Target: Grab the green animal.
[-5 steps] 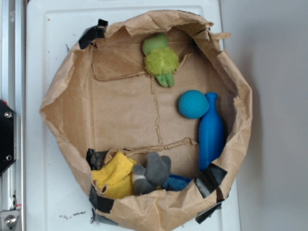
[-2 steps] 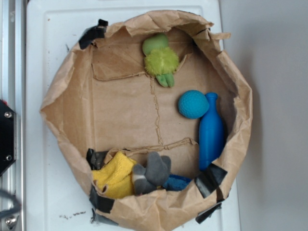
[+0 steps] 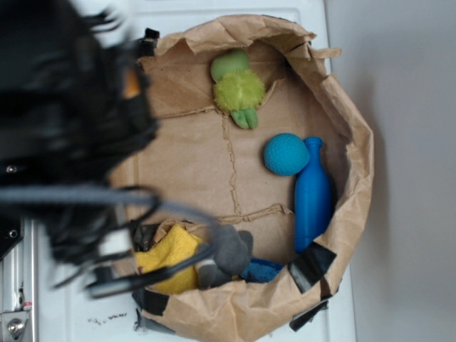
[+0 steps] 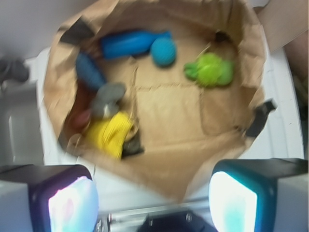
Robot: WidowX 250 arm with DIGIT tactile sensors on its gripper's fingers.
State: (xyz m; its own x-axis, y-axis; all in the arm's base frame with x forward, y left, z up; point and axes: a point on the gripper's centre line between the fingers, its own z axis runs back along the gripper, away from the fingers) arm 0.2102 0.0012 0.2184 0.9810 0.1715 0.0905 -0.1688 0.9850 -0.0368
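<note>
The task is being judged as barely begun: nothing is being held, and the whole reach, descent and closing on the toy are left to be done.

On the left of the exterior view, the blurred black robot arm with its trailing cables (image 3: 68,135) is being seen over the left wall of the crumpled brown paper bag with rolled-down, tape-patched rim (image 3: 356,142), which is lying open on the white desk (image 3: 85,320). In the wrist view the claw (image 4: 152,198) is being shown with its two pads wide apart and nothing between them, hanging outside the bag's near rim rather than over its floor.

Inside the bag, near the left of its lower edge, a folded yellow cloth (image 3: 169,256) is being pressed against a grey plush lump (image 3: 226,253), with a dark blue cloth (image 3: 262,271) just beside that. The small green plush animal with pale smooth head and fuzzy lime body (image 3: 237,87) is lying untouched at the bag's upper wall, head against the paper and legs pointing inward. Further right, a teal dimpled rubber ball (image 3: 286,154) is touching a blue plastic bottle-shaped toy (image 3: 312,196) along the bag's right wall.

Compared with a second ago, the arm is being swung into the picture from the left, where only the desk and bag were showing; the contents of the bag are lying exactly as they were.
</note>
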